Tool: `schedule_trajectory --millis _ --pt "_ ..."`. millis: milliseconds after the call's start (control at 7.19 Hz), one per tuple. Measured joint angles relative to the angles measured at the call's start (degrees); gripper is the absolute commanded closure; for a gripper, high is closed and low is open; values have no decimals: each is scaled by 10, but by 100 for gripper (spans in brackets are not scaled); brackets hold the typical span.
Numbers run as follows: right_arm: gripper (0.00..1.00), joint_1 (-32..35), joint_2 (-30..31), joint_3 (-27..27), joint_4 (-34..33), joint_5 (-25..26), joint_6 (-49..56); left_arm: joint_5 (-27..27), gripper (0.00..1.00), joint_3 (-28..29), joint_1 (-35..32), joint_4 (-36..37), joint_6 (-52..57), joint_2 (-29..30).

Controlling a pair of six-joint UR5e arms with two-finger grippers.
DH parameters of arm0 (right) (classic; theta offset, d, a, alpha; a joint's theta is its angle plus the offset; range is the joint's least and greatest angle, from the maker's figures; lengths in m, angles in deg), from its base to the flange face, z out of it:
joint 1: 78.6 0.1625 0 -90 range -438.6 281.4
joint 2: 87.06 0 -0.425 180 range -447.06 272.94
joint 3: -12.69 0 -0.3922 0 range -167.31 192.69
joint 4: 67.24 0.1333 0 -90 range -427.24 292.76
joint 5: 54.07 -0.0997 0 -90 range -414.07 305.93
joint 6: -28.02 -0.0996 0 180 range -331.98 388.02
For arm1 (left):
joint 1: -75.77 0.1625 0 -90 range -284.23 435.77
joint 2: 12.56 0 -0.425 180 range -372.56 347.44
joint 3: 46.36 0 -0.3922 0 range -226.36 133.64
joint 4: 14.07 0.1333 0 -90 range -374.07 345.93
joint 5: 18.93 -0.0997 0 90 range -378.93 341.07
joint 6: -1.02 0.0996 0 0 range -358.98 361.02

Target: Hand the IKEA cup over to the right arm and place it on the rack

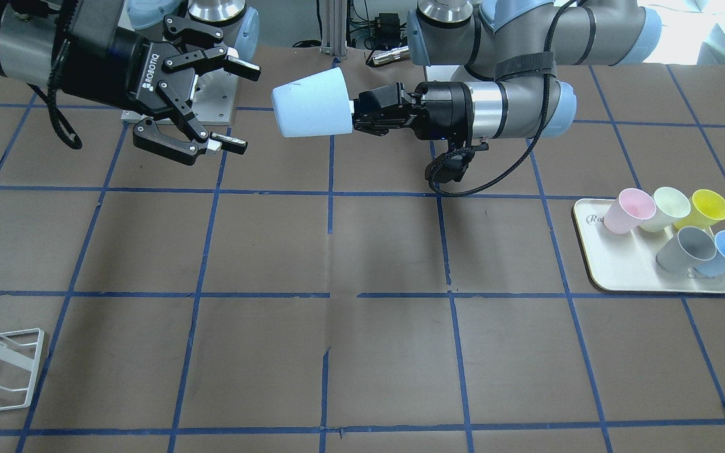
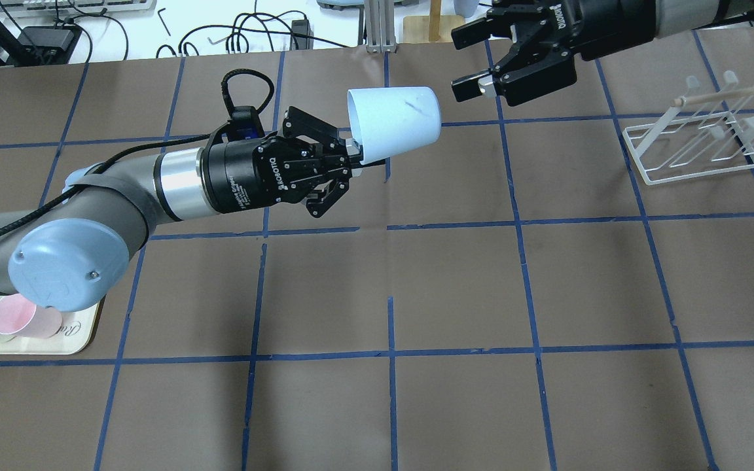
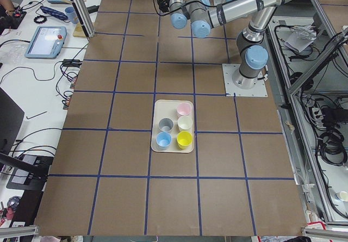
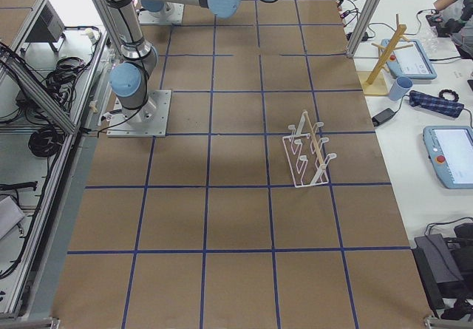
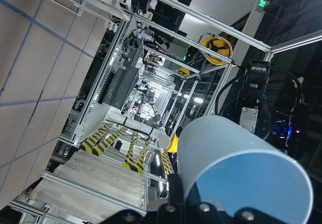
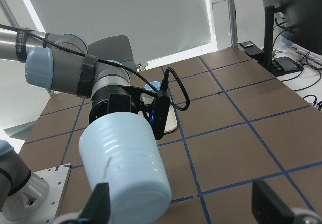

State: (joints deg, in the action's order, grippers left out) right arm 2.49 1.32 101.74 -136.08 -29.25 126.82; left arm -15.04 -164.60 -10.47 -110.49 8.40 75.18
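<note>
Far to the front view's right, a cream tray (image 1: 620,280) holds five cups (image 1: 636,211), apart from both arms. Overhead, the rack (image 2: 694,131) stands near the wide-spread right gripper (image 2: 465,64); the left gripper (image 2: 354,147), arm outstretched, pinches the IKEA cup (image 2: 393,121) by its rim, midair.

The left pincer (image 2: 354,149) is clamped, held level in the air; the right pincer (image 2: 475,62) faces it, jaws spread wide.
</note>
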Motion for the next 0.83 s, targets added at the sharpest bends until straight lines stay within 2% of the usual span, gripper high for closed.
schedule_trajectory --millis 834 --pt "0 19 2 4 46 4 -2 6 100 -1 -3 2 -3 1"
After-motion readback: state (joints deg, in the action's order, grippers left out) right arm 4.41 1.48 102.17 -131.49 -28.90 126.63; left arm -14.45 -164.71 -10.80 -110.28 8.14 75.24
